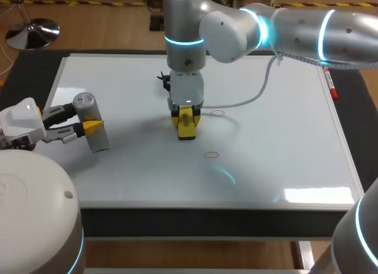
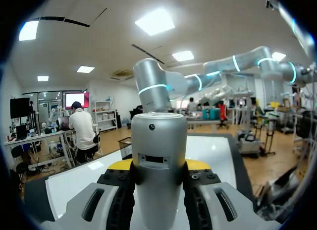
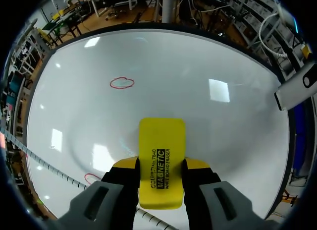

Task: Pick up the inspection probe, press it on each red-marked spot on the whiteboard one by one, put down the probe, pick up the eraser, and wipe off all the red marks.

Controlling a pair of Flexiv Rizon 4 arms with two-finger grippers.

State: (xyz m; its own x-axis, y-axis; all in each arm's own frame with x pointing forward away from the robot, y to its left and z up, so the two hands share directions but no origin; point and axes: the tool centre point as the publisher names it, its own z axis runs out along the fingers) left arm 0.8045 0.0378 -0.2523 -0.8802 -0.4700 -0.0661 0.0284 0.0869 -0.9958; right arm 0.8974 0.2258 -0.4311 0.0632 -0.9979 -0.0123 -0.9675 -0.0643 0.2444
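Nearest, at the frame's left, the left gripper pinched the inspection probe, well apart from both marks. Further in, one red ring lay on the whiteboard, below and right of the eraser. The right gripper clamped the eraser at mid-frame, its long axis running up the frame. Beyond, a second red ring sat just right of that gripper. Wiping looked like the right arm's job, with both rings to its right.
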